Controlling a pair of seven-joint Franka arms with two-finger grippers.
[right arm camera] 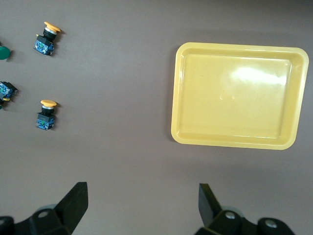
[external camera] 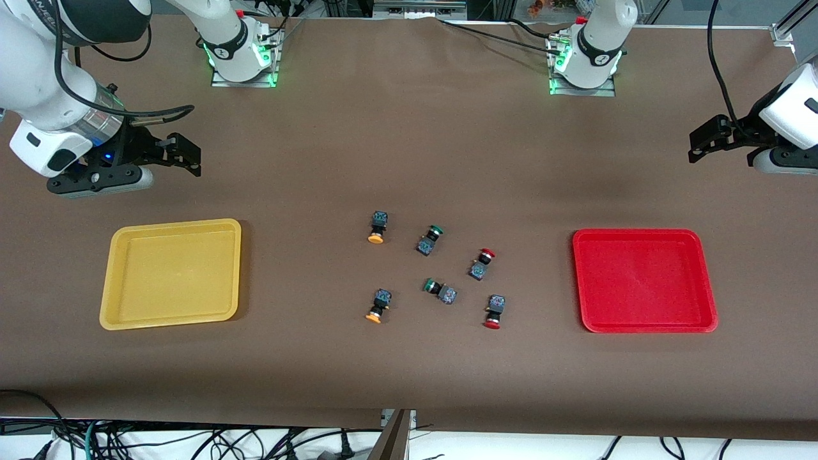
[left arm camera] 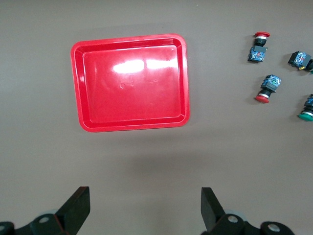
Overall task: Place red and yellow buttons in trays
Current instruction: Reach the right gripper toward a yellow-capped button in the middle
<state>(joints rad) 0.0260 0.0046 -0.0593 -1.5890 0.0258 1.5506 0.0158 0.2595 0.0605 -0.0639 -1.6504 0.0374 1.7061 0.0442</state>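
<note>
Waiting: both arms idle, six buttons clustered mid-table.
Left gripper and right gripper gape; red tray at cluster's 3 o'clock, yellow tray at 9.

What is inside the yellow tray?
Nothing yet: the yellow tray shows only its bare floor, fully uncovered. Both orange-yellow buttons still lie on the table beside it.

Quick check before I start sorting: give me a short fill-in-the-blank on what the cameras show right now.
1. The red tray holds ____ buttons.
2. Between the red tray and the yellow tray lie two red-capped, two orange-yellow-capped and two ____-capped buttons.
3. The left end effector hangs with its fingers ____.
4. The right end effector hangs over bare table beside the ____ tray.

Missing words: no; green; open; yellow
</note>
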